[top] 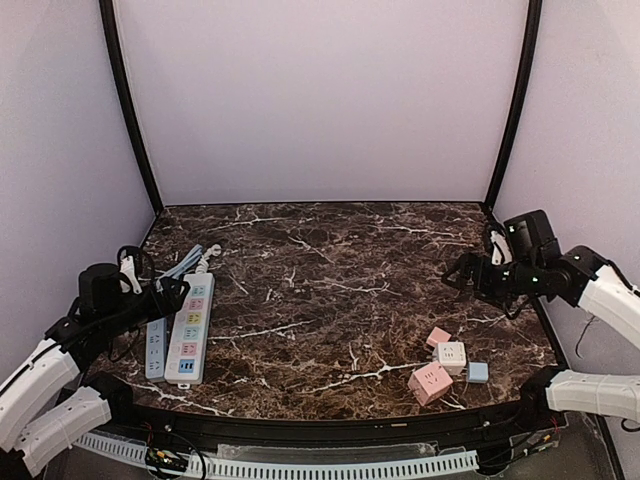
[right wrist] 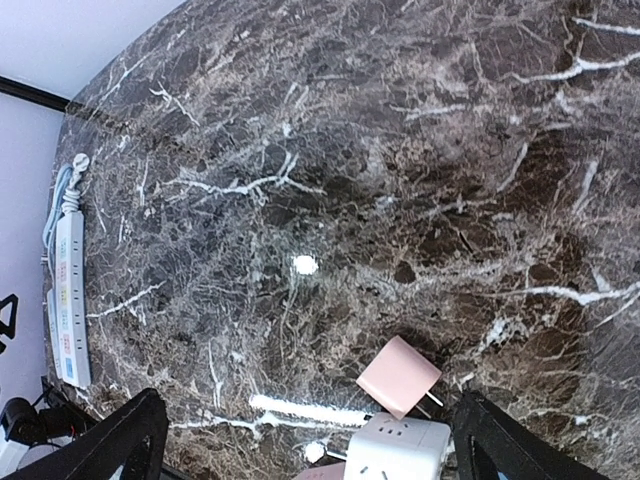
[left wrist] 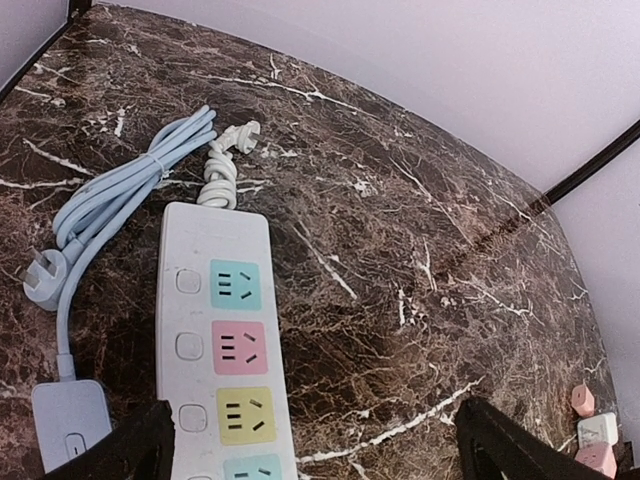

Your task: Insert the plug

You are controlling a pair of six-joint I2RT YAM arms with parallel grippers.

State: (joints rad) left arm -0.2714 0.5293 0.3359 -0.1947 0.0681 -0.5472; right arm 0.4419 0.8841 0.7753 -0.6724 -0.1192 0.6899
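Note:
A white power strip [top: 192, 326] with coloured sockets lies at the left; it also shows in the left wrist view [left wrist: 215, 350]. Beside it lies a blue strip [top: 156, 348] with a coiled blue cord and plug [left wrist: 44, 278]. At the right front lie a small pink plug adapter [top: 438, 337], a white cube socket [top: 452, 356], a larger pink cube [top: 430, 383] and a small blue adapter [top: 478, 372]. The pink adapter [right wrist: 398, 376] shows its prongs. My left gripper [left wrist: 310, 440] is open above the white strip. My right gripper [right wrist: 310, 440] is open above the adapters.
The white strip's own coiled cord and plug [left wrist: 232, 150] lie at its far end. Black frame posts [top: 130, 110] stand at both back corners against pale walls. A white cable tray [top: 300, 465] runs along the near edge.

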